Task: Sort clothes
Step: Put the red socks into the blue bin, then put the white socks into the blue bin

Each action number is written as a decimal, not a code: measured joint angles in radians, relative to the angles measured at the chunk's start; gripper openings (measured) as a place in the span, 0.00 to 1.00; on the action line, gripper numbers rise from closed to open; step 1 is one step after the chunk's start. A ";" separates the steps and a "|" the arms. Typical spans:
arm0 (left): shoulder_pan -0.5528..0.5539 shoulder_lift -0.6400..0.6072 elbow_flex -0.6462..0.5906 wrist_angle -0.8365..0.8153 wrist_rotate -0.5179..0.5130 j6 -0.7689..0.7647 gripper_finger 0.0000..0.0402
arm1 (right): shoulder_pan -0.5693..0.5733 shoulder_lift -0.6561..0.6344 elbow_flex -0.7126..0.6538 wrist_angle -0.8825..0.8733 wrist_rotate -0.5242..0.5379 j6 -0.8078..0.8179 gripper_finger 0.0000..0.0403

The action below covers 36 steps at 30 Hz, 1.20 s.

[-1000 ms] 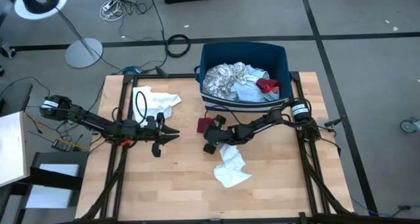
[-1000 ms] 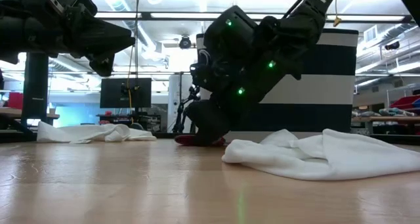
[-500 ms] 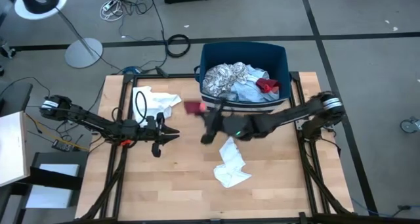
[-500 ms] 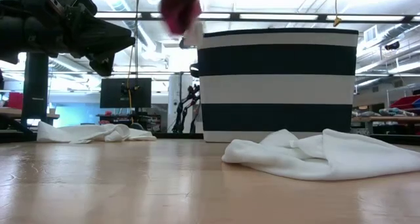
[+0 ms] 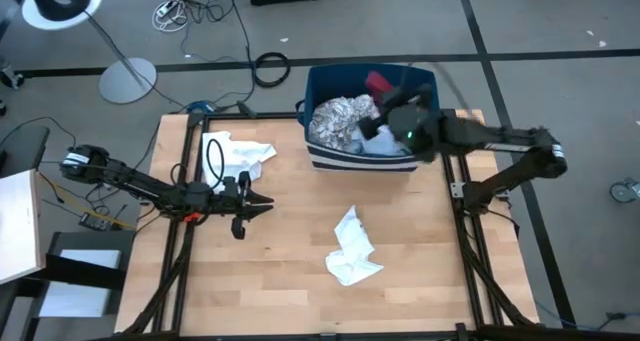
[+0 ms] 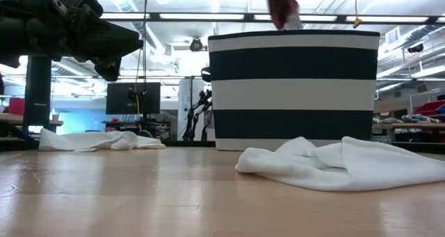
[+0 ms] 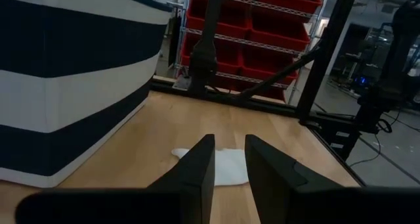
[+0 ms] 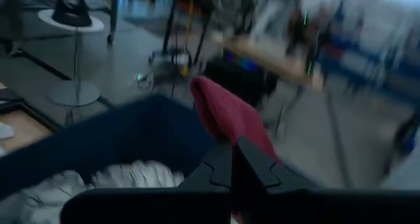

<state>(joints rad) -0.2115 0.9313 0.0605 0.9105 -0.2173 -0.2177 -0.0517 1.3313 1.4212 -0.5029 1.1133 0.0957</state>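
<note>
Hanging over the dark blue rectangular bin with white stripes (image 5: 345,159), my right gripper (image 5: 385,93) has its fingers pressed together on a small red cloth piece (image 5: 378,81). That cloth droops from my fingertips above the bin's far wall, with the long axis of the bin's opening running crosswise beneath me. The one relation that matters now: the heap inside lies directly below and slightly back toward my wrist, so I judge a release here would drop the red piece in, or close to the far rim.

Under my hand sit the white garment with black leaf print (image 5: 335,119) and a light blue garment (image 5: 385,141), both in the bin. Well behind me on the wooden table (image 5: 280,281) lies a crumpled white cloth (image 5: 350,249), nearer my left gripper than my right.

My left gripper (image 5: 262,203) waits low over the table, fingers partly spread and holding nothing, with another white cloth (image 5: 235,153) lying just beside it.
</note>
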 joint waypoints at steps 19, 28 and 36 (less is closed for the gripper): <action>0.000 0.000 0.000 -0.004 0.000 -0.004 0.22 | -0.317 -0.058 -0.006 -0.518 -0.416 0.377 0.32; 0.000 0.000 0.000 -0.018 0.000 -0.004 0.22 | -0.253 -0.122 -0.006 -0.552 -0.569 0.327 0.47; 0.000 0.000 0.000 -0.030 0.000 -0.004 0.22 | 0.017 -0.216 -0.006 -0.567 -0.610 0.411 0.48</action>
<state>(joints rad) -0.2115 0.9313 0.0605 0.8803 -0.2176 -0.2216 -0.0351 1.1154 1.4155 -1.0699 0.5030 0.5065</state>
